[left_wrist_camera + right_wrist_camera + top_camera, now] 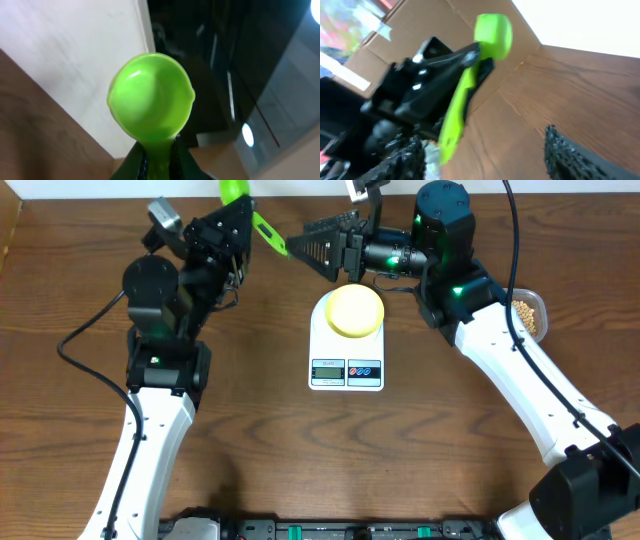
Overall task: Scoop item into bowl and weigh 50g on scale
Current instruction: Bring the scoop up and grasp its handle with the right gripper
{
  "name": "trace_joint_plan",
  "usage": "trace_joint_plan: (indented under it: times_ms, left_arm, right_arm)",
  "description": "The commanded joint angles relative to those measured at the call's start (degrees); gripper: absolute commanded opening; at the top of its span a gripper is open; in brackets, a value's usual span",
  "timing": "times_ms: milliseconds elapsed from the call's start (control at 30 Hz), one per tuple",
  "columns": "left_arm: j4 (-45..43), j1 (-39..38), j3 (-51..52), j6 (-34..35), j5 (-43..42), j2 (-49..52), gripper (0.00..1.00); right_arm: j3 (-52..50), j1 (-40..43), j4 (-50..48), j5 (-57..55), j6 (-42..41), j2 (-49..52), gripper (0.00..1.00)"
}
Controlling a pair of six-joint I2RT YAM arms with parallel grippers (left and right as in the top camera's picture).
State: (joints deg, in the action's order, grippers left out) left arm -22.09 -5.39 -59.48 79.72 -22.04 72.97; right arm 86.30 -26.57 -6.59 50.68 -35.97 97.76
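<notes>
Beans (527, 317) lie in a clear container (541, 302) at the table's right edge, well apart from the bowl (355, 310) on the scale (346, 372). The left gripper (250, 222) is clamped on a raised green scoop (266, 232). The right gripper (296, 248) is near the scoop's handle end, jaws apart.

My left gripper (159, 161) clamps the green scoop (150, 97) by its handle. Scoop's cup empty, hollow side toward me. White wall (75, 50) behind.

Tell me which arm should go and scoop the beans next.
Probably right: the beans lie at its side, and the right fingers stand open facing the handle of the scoop that the left fingers hold.
</notes>
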Motion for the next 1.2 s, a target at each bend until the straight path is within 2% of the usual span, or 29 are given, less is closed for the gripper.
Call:
trace_joint_plan:
  times_ms: [0, 167, 300, 433, 600, 733, 1033, 1167]
  left_arm:
    - [0.66, -0.15, -0.09, 0.5, 6.51, 0.0, 0.07]
    - [1.7, -0.17, -0.09, 0.52, 8.81, 0.02, 0.07]
    - [1.7, -0.22, -0.09, 0.55, 6.75, 0.0, 0.07]
    - [2.32, -0.22, -0.09, 0.55, 5.99, 0.0, 0.07]
    - [2.29, -0.22, -0.09, 1.31, 3.98, 0.0, 0.07]
    - [2.29, -0.22, -0.09, 1.42, 1.75, 0.0, 0.07]
    - [2.25, -0.22, -0.09, 1.64, -2.64, 0.0, 0.07]
    - [2.27, -0.22, -0.09, 2.71, -3.13, 0.0, 0.07]
  right_arm:
    - [0.81, -1.29, 0.0, 5.11, -0.42, -0.87, 0.8]
    - [0.81, -1.51, 0.15, 3.56, -0.42, -0.87, 0.78]
    - [0.81, -3.17, 0.11, -3.19, -0.39, -0.87, 0.72]
    - [0.81, -6.14, -0.09, -11.52, 0.81, -0.87, 0.61]
    - [0.81, -10.27, -0.07, -21.73, 6.29, -0.87, 0.59]
    - [0.81, -12.2, 0.0, -28.46, 7.58, -0.87, 0.56]
    - [0.79, -12.37, 0.76, -37.35, 8.0, -0.87, 0.33]
    - [0.81, -12.37, 0.83, -39.23, 8.61, -0.87, 0.29]
